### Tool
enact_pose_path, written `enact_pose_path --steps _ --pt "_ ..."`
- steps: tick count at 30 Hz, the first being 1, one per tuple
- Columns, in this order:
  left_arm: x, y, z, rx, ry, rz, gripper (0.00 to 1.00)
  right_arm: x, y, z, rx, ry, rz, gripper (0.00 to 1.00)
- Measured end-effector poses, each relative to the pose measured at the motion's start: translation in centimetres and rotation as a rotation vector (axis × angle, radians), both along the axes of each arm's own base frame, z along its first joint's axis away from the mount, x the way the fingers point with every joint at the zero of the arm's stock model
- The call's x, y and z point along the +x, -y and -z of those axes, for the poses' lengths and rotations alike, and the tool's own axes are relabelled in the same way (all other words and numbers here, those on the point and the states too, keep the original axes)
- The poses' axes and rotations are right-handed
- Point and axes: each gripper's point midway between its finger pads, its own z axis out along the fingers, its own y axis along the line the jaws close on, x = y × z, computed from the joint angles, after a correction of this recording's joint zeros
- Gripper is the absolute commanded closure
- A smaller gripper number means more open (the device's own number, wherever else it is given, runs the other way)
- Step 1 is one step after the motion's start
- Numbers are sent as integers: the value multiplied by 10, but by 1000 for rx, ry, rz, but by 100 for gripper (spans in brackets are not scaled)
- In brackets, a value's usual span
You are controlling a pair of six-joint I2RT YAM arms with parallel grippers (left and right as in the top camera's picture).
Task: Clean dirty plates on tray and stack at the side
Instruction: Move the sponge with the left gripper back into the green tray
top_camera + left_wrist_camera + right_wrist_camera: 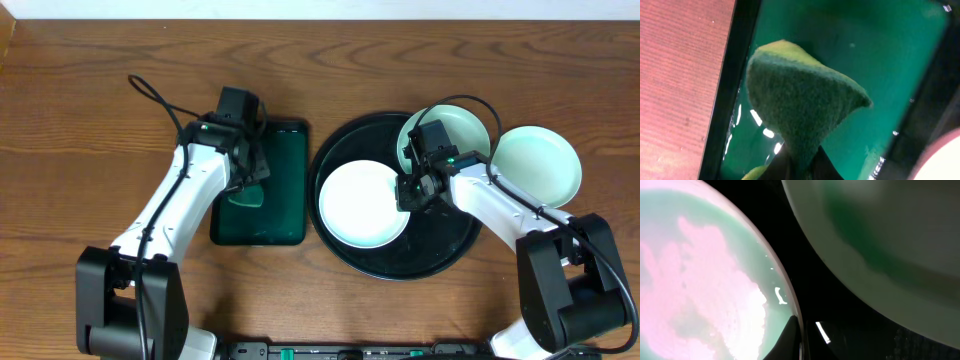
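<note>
Plate [362,203] at frame centre was rim-pinched by right fingers [408,190]; left fingers [252,178] clamped the sponge [800,95]; wiping well needed it held steady.

I count three plates from here: one plate [362,205] in the middle, a second [468,128] behind it and a third [537,165] furthest right. There are two trays, one round black tray [392,268] and one rectangular green tray [285,150]. I see a single green scouring pad [800,100]. I have two arms, so two end effectors: the left end effector [250,185] and the right end effector [408,192]. It all sits at one table [80,120].
</note>
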Motion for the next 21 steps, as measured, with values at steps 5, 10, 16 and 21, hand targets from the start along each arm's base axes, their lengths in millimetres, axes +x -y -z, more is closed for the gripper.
enact_pose_path --steps 5,10,16,21 --pt "-6 -2 24 4 4 13 92 -1 -2 0 0 1 -7 99" --pt "-16 -4 36 9 -20 21 64 -1 -2 0 0 0 -6 87" --pt "-16 -4 35 12 -21 33 49 -5 -6 1 6 -6 -24 86" --pt "-4 -1 14 -3 42 34 39 -5 -6 1 4 -6 -25 96"
